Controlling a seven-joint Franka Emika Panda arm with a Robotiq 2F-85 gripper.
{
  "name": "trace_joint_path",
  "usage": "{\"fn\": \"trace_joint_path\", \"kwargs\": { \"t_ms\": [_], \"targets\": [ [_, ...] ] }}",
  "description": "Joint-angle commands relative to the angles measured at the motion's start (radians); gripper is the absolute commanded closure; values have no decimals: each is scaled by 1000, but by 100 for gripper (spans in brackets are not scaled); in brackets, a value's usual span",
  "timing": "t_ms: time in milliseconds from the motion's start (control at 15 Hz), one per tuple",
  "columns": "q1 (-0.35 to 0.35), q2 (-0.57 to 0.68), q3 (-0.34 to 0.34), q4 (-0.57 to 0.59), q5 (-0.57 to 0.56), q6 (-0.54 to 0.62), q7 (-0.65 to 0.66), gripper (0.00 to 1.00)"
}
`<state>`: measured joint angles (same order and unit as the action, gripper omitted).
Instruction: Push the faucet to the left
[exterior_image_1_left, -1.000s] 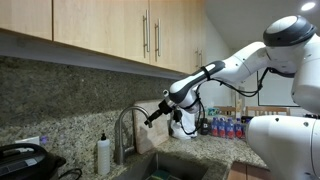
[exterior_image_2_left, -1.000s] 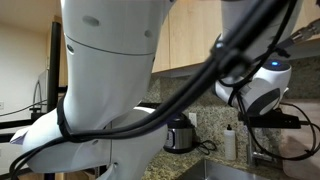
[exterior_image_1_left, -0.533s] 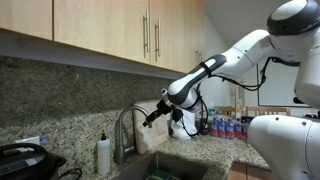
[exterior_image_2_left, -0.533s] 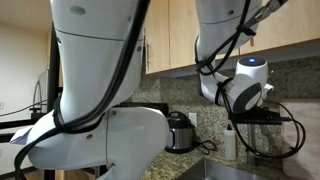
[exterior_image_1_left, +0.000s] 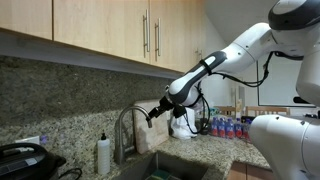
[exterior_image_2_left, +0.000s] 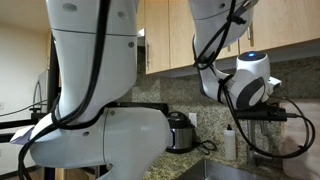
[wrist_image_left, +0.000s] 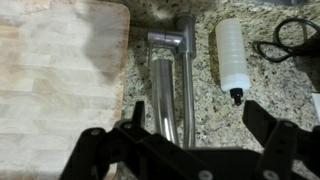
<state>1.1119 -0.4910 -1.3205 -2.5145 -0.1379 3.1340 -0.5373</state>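
A: What do we take first?

B: The arm (exterior_image_1_left: 240, 50). We see it reach in from the white robot body under the wooden cabinets (exterior_image_1_left: 100, 30), stretched out along the speckled granite backsplash (exterior_image_1_left: 60, 100).

A: And below it?

B: The sink (exterior_image_1_left: 170, 165), set in the granite counter (wrist_image_left: 205, 60). In the wrist view a pale wooden surface (wrist_image_left: 60, 60) fills one side.

A: Where do we find the faucet?

B: The faucet (exterior_image_1_left: 128, 130) stands upright behind the sink, close to the backsplash, with its arched spout curving out over the basin. The white bottle (exterior_image_1_left: 103, 155) with the dark top stands just beside it on the counter, apart from it.

A: And the claw?

B: The gripper (exterior_image_1_left: 152, 115) hangs at the height of the arch, just beside the spout. From the wrist view we see its fingers (wrist_image_left: 130, 118) spread wide, released, clasping nothing, and the steel spout (wrist_image_left: 170, 90) runs up between them. We cannot tell whether either finger touches the metal.
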Motion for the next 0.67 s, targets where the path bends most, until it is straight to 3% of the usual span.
{"fn": "trace_joint_path", "kwargs": {
  "t_ms": [0, 600],
  "targets": [
    [-16, 51, 11, 45, 3, -21, 54, 0],
    [190, 44, -130, 190, 8, -167, 18, 0]
  ]
}}
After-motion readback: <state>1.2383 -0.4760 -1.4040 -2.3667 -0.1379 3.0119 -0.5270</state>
